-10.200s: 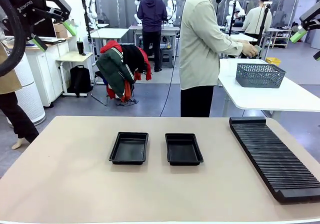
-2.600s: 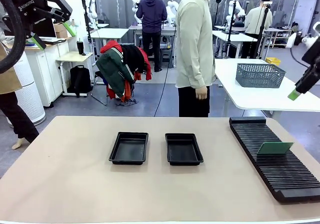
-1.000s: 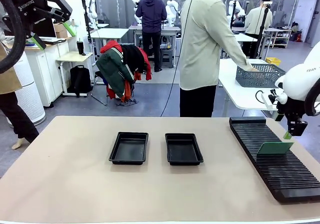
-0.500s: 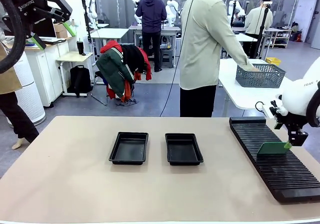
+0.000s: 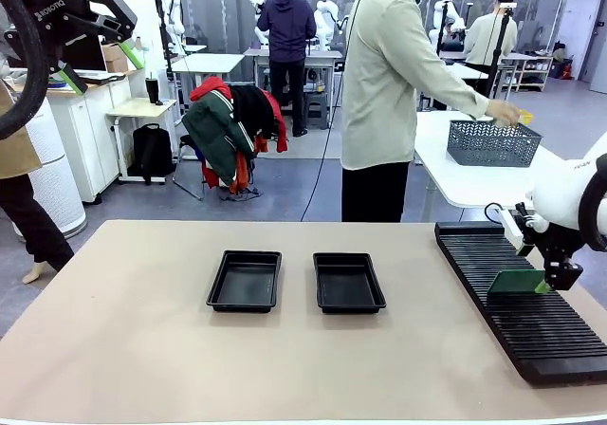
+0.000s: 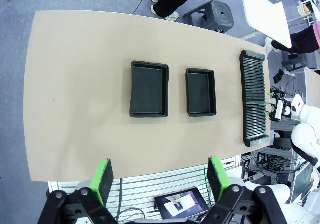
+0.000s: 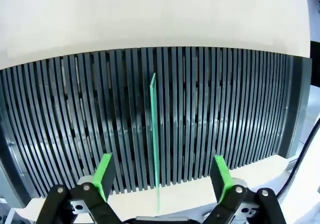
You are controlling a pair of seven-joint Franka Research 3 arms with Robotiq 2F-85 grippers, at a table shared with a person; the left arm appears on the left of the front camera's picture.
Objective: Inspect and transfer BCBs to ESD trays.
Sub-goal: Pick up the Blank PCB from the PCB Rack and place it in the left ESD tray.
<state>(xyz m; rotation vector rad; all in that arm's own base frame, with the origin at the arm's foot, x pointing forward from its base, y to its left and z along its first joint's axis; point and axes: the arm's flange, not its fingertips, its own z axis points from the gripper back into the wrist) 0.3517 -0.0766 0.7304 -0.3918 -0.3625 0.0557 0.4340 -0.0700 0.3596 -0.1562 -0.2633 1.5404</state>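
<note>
front view: one bcb [image 5: 517, 282] stands on edge in the slotted rack [image 5: 541, 340], with the right gripper [image 5: 548, 278] at its right end. both esd trays [image 5: 245, 305] lie bare mid-table. the left gripper [image 5: 102, 64] is raised high, jaws apart.

left wrist view: shows the whole layout from above, trays well apart from the rack.

right wrist view: (the one that shows alignment) the bcb runs edge-on between the spread pads [image 7: 105, 171], which stand clear of it.

it looks thin, light, stiff and likely fragile, so pinch the bare upper edge gently.
</note>
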